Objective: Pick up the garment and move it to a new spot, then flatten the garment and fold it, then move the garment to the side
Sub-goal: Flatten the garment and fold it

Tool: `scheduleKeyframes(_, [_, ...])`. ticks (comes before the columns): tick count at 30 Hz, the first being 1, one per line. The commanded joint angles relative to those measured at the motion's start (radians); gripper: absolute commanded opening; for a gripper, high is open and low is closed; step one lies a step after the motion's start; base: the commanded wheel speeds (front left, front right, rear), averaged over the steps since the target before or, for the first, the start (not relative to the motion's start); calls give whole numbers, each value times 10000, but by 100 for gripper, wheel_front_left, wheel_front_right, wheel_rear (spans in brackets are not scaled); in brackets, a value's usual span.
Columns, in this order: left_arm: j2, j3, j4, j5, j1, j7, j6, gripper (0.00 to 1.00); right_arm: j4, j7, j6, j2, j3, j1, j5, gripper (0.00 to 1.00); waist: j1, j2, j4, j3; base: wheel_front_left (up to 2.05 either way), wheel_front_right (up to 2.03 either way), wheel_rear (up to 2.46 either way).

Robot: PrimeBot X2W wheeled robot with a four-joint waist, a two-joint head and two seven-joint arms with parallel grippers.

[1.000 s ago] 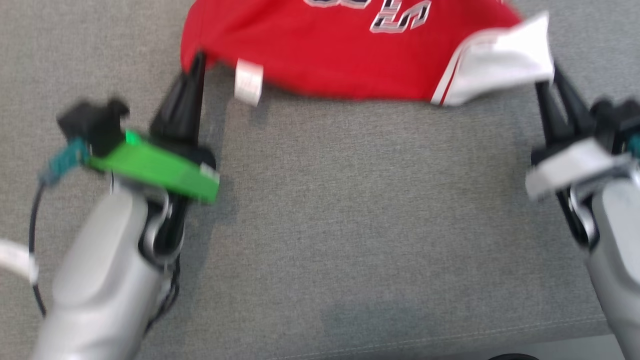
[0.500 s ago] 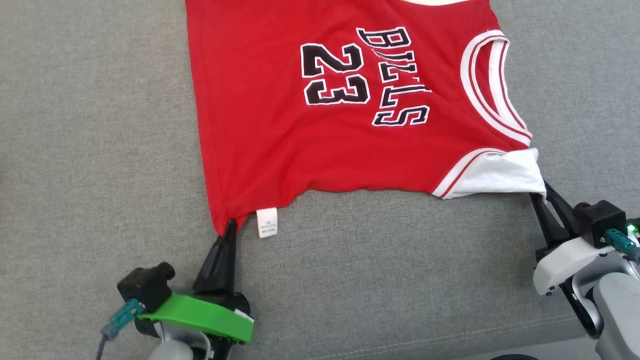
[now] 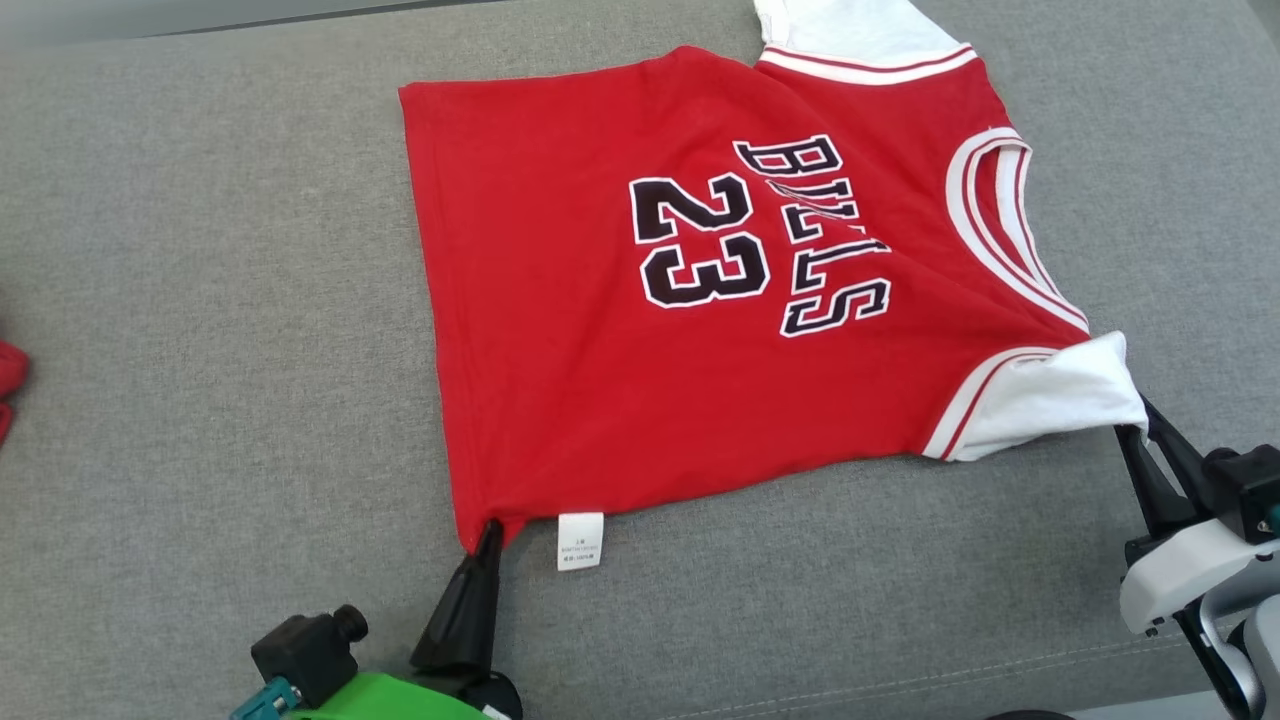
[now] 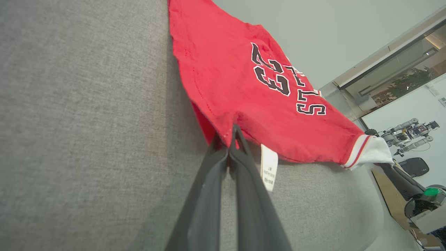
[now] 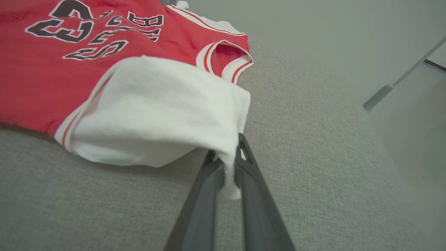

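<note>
One red jersey (image 3: 600,350) lies nearly flat on the grey cushion (image 3: 200,250). Its long axis runs across the head view, with the hem to the robot's left and the collar to its right, so the "23" reads sideways. It has two white sleeves, the near sleeve (image 3: 1050,400) and the far sleeve (image 3: 860,30), and one white label (image 3: 580,540). The left gripper (image 3: 490,530) is clamped on the near hem corner and the right gripper (image 3: 1135,428) pinches the near sleeve's tip. A red scrap (image 3: 8,385) at the left edge is perhaps more cloth.
</note>
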Motion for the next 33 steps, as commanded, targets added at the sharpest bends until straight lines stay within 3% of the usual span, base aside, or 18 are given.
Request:
scheduleKeyframes(1, [62,-66,-269,-535,318,460,-22,0,80,-26,-19,-234,176,146,134,0,1,0,31,-51,0,0,0])
scheduleKeyframes(6, [353,-205,-1006,-978,325,1594,230,0,394,-26,-17,-718,1098,-190,535,0,1,0,34,8,0,0,0])
scheduleKeyframes(13, [625,-57,-2514,-2098,-240,3765,1083,0,593,601,-17,-2188,3312,-1474,1724,0,1,0,236,213,0,0,0])
scheduleKeyframes(25, [1669,552,-4540,-3072,-1767,6631,2645,0,-1811,3617,-17,-5155,6479,-4239,4295,0,1,0,250,559,0,0,0])
scheduleKeyframes(29, [1814,581,-4423,-3180,-2599,7268,2895,0,-2234,4510,-19,-5627,7027,-5374,4814,0,1,0,270,827,0,0,0])
scheduleKeyframes(33, [1660,593,-3781,-3426,-3659,7815,3116,0,-2001,4893,-17,-5560,7569,-6325,5096,0,1,0,372,1136,0,0,0])
